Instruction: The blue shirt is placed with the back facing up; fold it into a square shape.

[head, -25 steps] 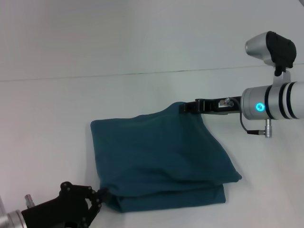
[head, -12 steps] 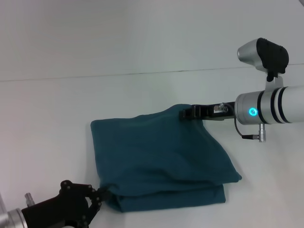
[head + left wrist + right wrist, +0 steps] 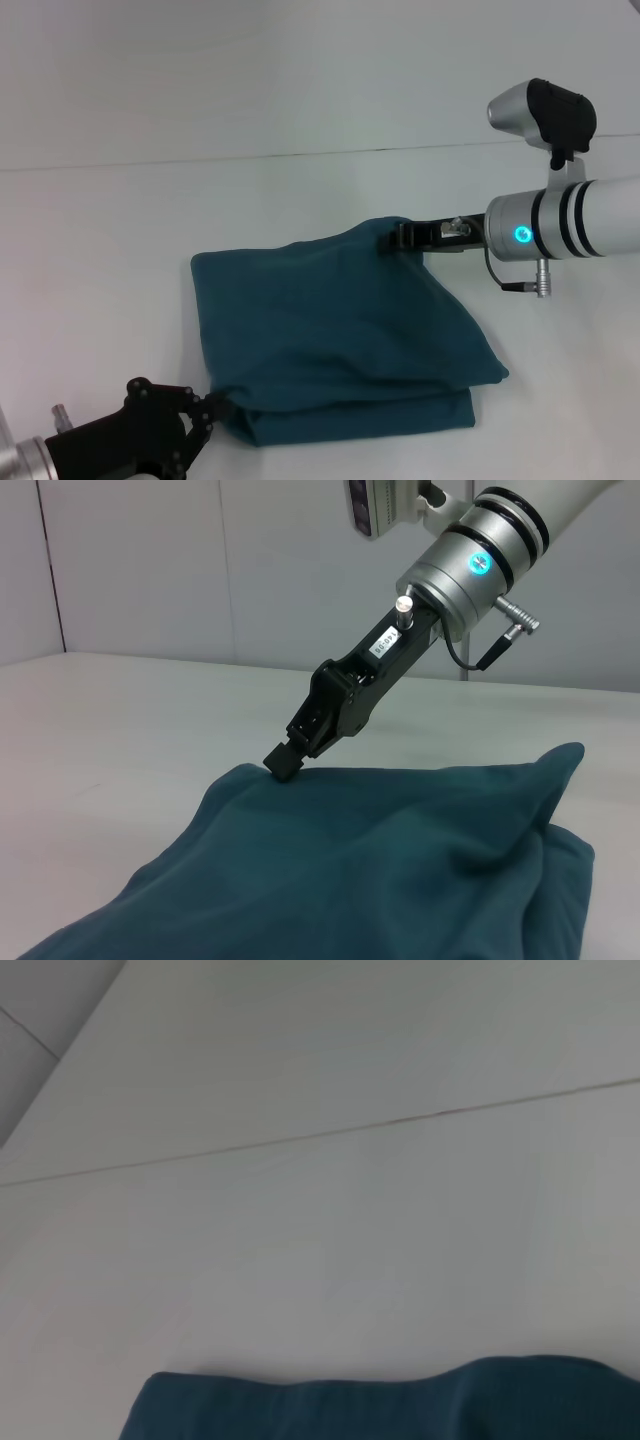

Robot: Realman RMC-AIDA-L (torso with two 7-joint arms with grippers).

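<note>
Clenching jaws of the right gripper (image 3: 393,238) on the far right corner of the blue shirt (image 3: 330,330), judging by the fabric peaking up at the tip. Sliding the right forearm leftward over the last second, while keeping the tip almost on the same spot and leaving the cloth's outline unchanged. Probably settling the grip rather than carrying a fold yet. Lying as a rough rectangle on the white table (image 3: 100,250), already doubled, with a second layer peeking out along the near edge; seeming close to square, though lumpy.

Waiting with the left gripper (image 3: 205,415) right at the near left corner; holding the cloth in its jaws.

Showing, only from the left wrist view, the right gripper (image 3: 283,763) pitching down onto the cloth's (image 3: 380,860) edge, tip touching. Catching, from the right wrist view, just a strip of shirt (image 3: 400,1405) and bare table beyond, with no gripper visible.
</note>
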